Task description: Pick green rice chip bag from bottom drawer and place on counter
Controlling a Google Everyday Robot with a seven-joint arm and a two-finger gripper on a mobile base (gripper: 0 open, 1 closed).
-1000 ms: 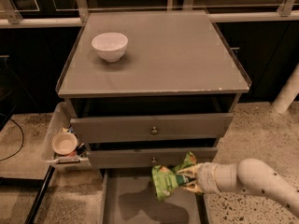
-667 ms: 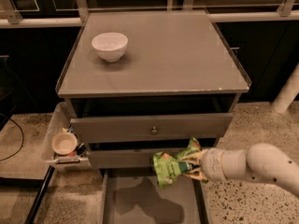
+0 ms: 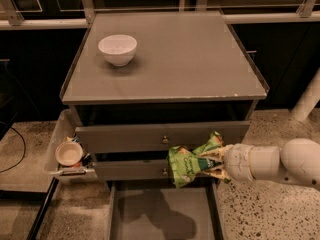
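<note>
The green rice chip bag (image 3: 189, 161) is a crinkled bright-green pouch, held in the air in front of the two knobbed drawers, above the open bottom drawer (image 3: 160, 214). My gripper (image 3: 212, 163) comes in from the right on a white arm and is shut on the bag's right end. The drawer's flat grey floor is bare and shows the bag's shadow. The counter (image 3: 180, 64) is the flat grey cabinet top above, with a chipped front edge.
A white bowl (image 3: 118, 49) stands at the counter's back left. A clear bin (image 3: 65, 149) with a small cup hangs on the cabinet's left side. A white post (image 3: 306, 101) stands at the right. Speckled floor surrounds the cabinet.
My gripper has lifted the bag from just above the drawer floor to the height of the middle drawer front, moving well up with little sideways shift.
</note>
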